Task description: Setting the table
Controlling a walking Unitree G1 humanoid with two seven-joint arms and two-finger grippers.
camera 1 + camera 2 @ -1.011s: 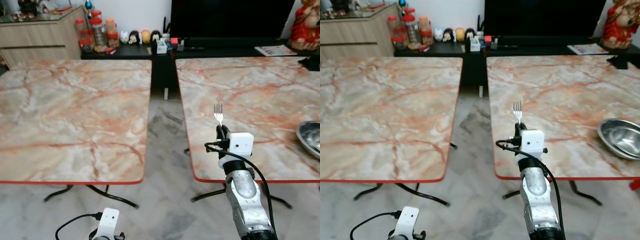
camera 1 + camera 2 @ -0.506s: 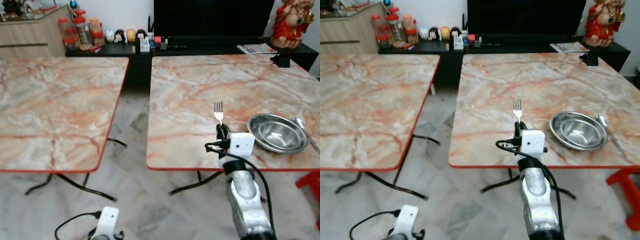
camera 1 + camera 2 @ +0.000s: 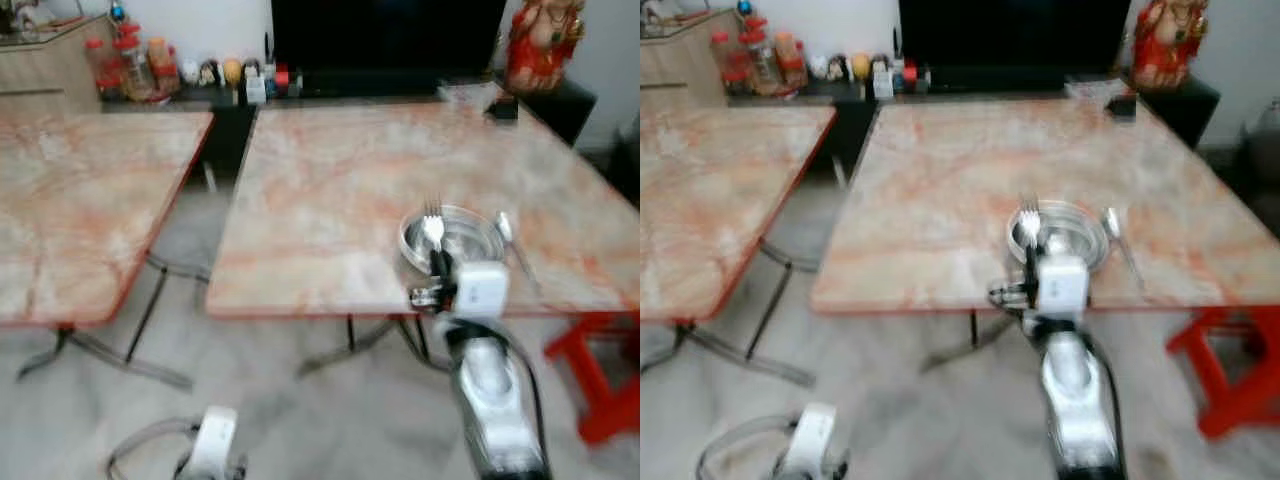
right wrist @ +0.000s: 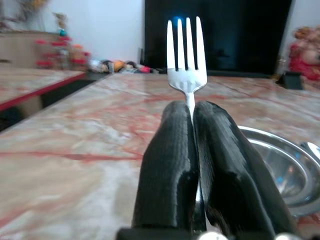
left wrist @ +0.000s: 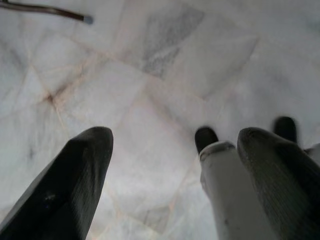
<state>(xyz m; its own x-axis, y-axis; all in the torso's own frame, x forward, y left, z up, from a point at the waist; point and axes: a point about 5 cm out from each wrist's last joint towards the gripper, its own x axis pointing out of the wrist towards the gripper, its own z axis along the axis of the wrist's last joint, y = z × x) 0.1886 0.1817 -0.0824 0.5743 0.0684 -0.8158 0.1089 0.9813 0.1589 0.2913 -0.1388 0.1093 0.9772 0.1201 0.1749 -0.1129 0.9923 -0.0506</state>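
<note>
Right end effector [image 4: 192, 150]: fingers pressed together on the handle of a fork [image 4: 185, 55]; tines upright, above the near edge of the counter.
Fork location: in the head views, overlapping the bowl at its 9 to 10 o'clock side.
Bowl [image 3: 455, 238]: steel, resting on the right-hand counter [image 3: 330, 190] near its front edge.
Spoon [image 3: 512, 240]: lies on the counter just beside the bowl, at its 3 o'clock.
Left end effector [image 5: 165, 180]: hangs low over the marble floor [image 5: 165, 60]; fingers spread apart, holding nothing.
Second counter [image 3: 70, 200]: at 9 o'clock, separated by a floor gap.
Red stool [image 3: 600, 375]: at 4 o'clock of the bowl, beside the counter's corner.
Image quality: head views blurred.
</note>
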